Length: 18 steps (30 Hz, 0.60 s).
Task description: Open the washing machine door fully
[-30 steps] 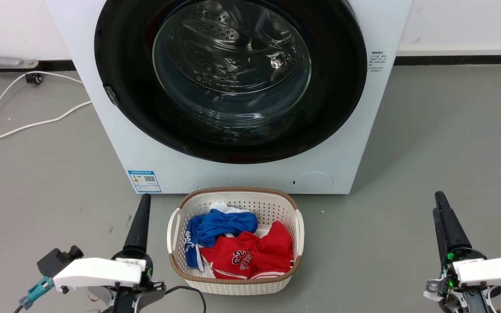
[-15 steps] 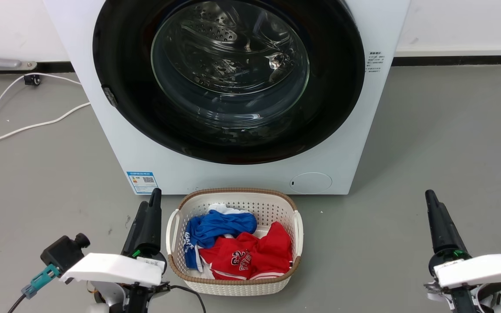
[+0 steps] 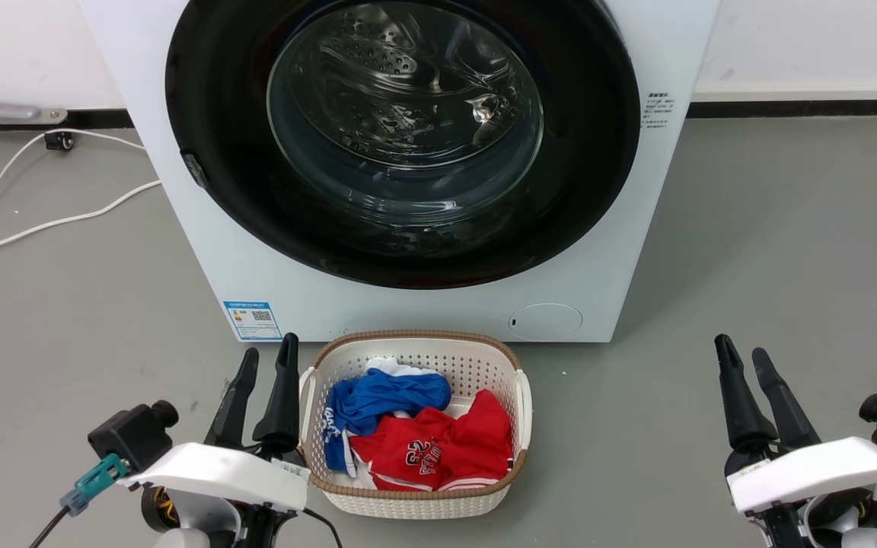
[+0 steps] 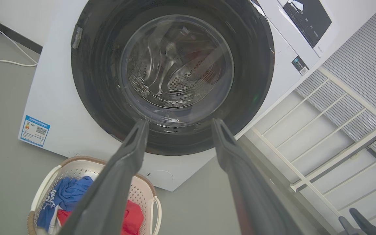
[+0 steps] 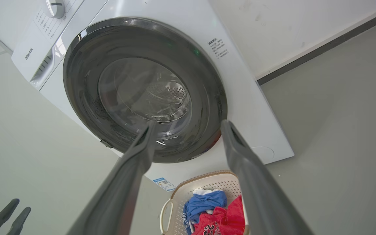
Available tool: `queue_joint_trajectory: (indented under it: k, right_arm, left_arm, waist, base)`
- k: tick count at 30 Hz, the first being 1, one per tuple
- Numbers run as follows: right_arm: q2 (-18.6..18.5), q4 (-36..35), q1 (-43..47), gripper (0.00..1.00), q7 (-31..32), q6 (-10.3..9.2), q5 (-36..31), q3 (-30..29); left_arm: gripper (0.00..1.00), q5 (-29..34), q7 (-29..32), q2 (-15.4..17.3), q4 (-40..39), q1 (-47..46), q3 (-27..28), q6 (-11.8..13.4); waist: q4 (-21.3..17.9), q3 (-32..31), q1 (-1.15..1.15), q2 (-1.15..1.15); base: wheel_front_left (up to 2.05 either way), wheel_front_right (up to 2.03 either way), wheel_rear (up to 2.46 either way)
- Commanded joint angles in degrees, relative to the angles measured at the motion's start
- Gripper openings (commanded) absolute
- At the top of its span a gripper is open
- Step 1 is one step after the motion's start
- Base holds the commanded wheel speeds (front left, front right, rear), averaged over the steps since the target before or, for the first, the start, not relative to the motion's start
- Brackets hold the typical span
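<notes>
White washing machine [image 3: 202, 243] stands on the grey floor, and the washing machine door [image 3: 404, 129] lies flat against its front. The black rim sits tight all the way round with no gap, so I think the door is shut and the job has not begun. All the opening is left to do. Just in front sits a laundry basket [image 3: 416, 336] with red and blue clothes. The left gripper [image 3: 269, 348] hangs low beside the basket, well away from the door, its jaws apart and holding nothing. The right gripper [image 3: 740, 348] is low on the other side, jaws apart and empty too. A small grey tab [image 3: 193, 169] on the rim's left side may be the place to pull.
</notes>
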Motion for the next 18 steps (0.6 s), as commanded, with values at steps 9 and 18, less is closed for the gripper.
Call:
queue_joint_trajectory:
  k: [9,18]
  right_arm:
    - [0.2,-1.6,-0.2,1.0,0.0,0.09,-8.0,0.2]
    - [0.2,-2.3,0.2,1.0,0.3,0.11,-15.1,0.5]
  left_arm:
    - [1.0,9.0,-1.9,1.2,-0.3,-0.2,-0.6,0.2]
    - [1.0,16.9,-3.2,2.4,0.7,-0.9,-2.4,1.1]
  waist:
    - [0.0,-0.2,0.0,0.0]
    - [0.1,-0.2,0.0,0.0]
  base:
    - [0.0,0.0,0.0]
    - [0.0,0.0,0.0]
